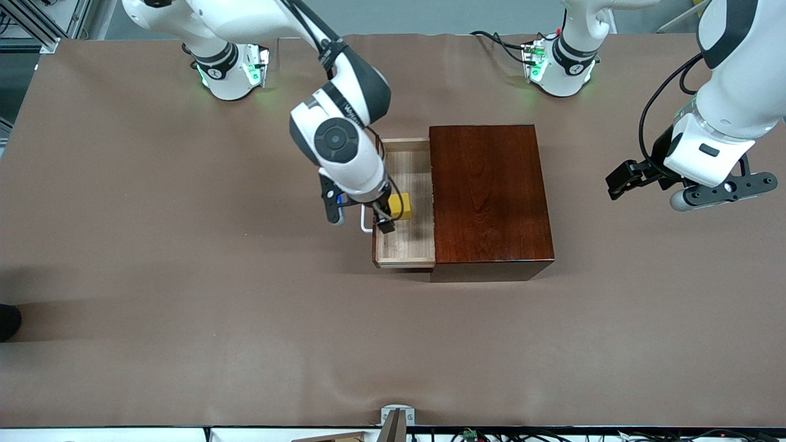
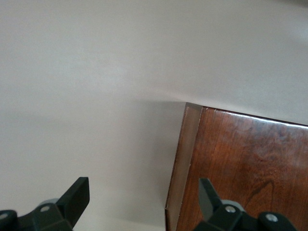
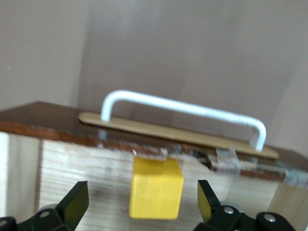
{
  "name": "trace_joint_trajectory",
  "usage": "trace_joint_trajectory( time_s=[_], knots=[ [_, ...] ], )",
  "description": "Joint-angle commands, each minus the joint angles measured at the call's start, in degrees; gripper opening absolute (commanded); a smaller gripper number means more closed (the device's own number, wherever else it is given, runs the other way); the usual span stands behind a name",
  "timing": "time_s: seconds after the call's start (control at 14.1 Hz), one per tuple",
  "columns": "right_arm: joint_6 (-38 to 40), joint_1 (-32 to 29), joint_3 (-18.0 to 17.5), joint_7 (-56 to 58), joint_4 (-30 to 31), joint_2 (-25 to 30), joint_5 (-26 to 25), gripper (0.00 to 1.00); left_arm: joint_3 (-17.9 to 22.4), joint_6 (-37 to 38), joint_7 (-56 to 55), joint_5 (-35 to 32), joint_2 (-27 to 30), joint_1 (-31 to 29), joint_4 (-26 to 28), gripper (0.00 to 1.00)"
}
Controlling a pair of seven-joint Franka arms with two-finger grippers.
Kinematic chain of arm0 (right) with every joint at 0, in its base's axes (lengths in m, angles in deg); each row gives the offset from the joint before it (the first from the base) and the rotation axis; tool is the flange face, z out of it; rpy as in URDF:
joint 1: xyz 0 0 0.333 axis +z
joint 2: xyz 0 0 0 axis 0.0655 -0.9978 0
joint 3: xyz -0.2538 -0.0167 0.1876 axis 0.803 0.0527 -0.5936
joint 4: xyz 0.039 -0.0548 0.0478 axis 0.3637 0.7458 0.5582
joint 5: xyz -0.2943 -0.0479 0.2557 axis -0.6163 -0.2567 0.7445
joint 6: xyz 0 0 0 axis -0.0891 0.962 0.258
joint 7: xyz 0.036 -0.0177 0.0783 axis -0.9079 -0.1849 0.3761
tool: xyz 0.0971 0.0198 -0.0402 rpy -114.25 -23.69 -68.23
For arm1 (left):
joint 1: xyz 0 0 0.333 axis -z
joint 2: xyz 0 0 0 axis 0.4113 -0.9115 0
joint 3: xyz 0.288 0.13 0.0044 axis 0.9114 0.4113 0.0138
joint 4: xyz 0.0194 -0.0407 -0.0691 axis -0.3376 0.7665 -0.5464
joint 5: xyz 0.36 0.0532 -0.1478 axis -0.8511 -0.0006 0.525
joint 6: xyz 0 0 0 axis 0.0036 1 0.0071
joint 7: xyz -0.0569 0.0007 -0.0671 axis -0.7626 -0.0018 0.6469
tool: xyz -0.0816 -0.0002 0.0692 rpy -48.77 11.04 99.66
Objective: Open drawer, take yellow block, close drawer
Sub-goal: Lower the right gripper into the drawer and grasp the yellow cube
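Brown sheeting covers the whole bench, and on it stand one mahogany-coloured box, one drawer and one yellow block; two arms work at it, each with one pincer.

That drawer is pulled out of the box toward the right arm's end of the bench, its pale wooden floor laid bare. Its long axis runs from the robots' bases toward the front camera, and its dark front, carrying the white U-shaped handle, faces the right arm's end. The handle bar lies along the same long axis.

Inside the tray the yellow block rests on the pale floor, close to the drawer's front panel and about midway along its length. In the right wrist view the block sits square-on, flat on one face, just below the inner side of the front panel.

Over the drawer hangs the right pincer, fingers spread wide, one finger on either side of the block and neither touching it.

Off at the left arm's end, the left pincer waits in the air over bare bench beside the box, its fingers likewise spread apart and holding nothing.
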Motion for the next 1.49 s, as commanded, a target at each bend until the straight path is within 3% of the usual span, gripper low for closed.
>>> trace_joint_trajectory(
  time_s=[0.0,0.92,0.99,1.06,1.14,1.42],
  knots=[
    [-0.7,1.17,0.44,-4.73,-1.31,-1.53,0.84,1.0,-0.24,-0.69,0.49,0.31,-0.21,-0.5,-0.27,1.0],
    [-5.96,3.89,0.53,-5.54,1.32,-4.43,-0.04,1.0,-0.68,-0.78,-0.21,0.49,-0.39,0.03,-0.18,1.0],
    [-7.46,3.98,0.53,-5.45,1.93,-4.35,-0.04,0.72,-0.68,-0.78,-0.21,0.49,-0.3,0.03,-0.18,1.0],
    [-7.91,3.98,0.53,-4.93,2.03,-4.35,-0.04,0.33,-0.68,-0.78,-0.21,0.49,-0.3,-0.15,-0.18,1.0],
    [-7.91,3.81,0.53,-4.84,1.94,-4.35,0.04,0.0,-0.68,-0.78,-0.21,0.49,-0.3,-0.41,-0.18,1.0],
    [-7.47,3.54,0.7,-4.92,1.85,-3.91,-0.04,0.0,-0.68,-0.69,0.22,0.4,-0.21,-0.32,-0.27,1.0]
  ],
)
